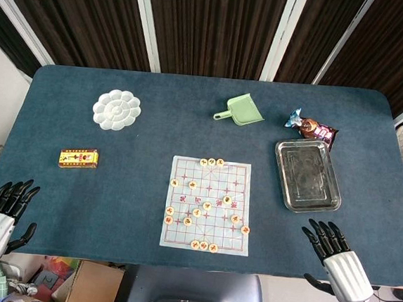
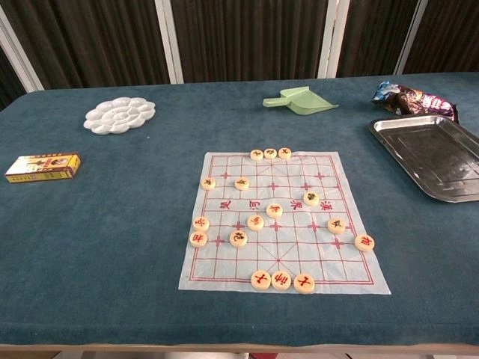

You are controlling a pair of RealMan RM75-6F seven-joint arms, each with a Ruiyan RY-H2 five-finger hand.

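Flanking chessboard (image 1: pixel 207 205): tray (image 1: pixel 307 176) right, yellow box (image 1: pixel 78 158) left, hands apart.

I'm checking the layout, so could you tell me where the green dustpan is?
The green dustpan lies at the table's far side, right of centre in both views, left of the snack packet.

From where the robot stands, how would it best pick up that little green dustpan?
Probably by the short handle of the green dustpan, which sticks out toward the robot's left. It lies flat with its wide mouth facing away to the right, so the handle is the narrowest part; coming from above looks easiest.
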